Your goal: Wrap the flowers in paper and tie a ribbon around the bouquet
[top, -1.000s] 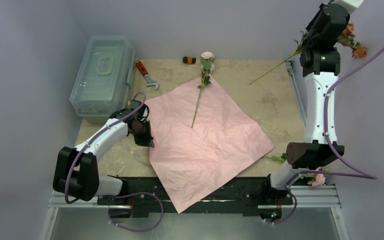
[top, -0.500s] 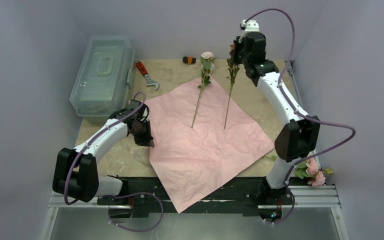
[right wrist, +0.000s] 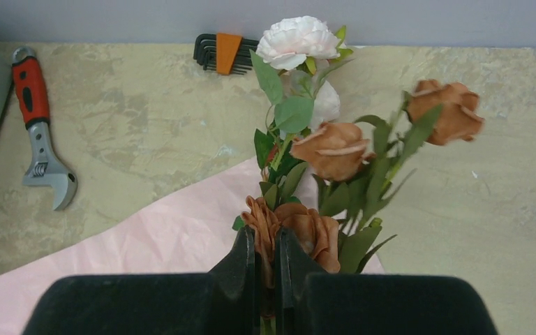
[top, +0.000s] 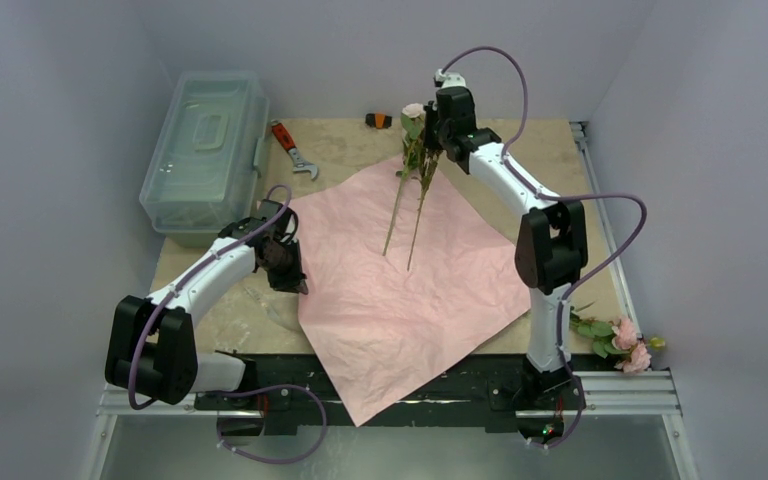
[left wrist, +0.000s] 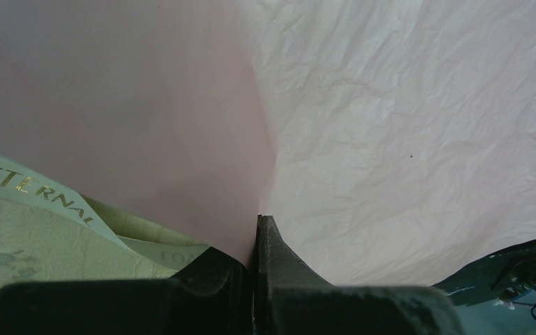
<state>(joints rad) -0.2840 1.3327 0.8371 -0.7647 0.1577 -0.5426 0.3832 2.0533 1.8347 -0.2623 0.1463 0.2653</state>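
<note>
- I'm pinching the paper point(top: 420, 300) at its left corner with the left gripper point(left wrist: 257, 227), jaws pressed together.
- I'm gripping the orange flower point(right wrist: 328, 150) by its stem in the right gripper point(right wrist: 265, 237), over the paper's far corner, beside the white flower point(right wrist: 296, 42).

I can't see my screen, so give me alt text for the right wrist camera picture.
The right gripper is shut on a stem of orange-brown flowers over the pink paper, beside a white flower. A red-handled wrench and hex keys lie on the table.

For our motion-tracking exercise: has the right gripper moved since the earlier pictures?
Yes. The right gripper swung left toward the hex keys, gripping an orange-flowered stem.
</note>
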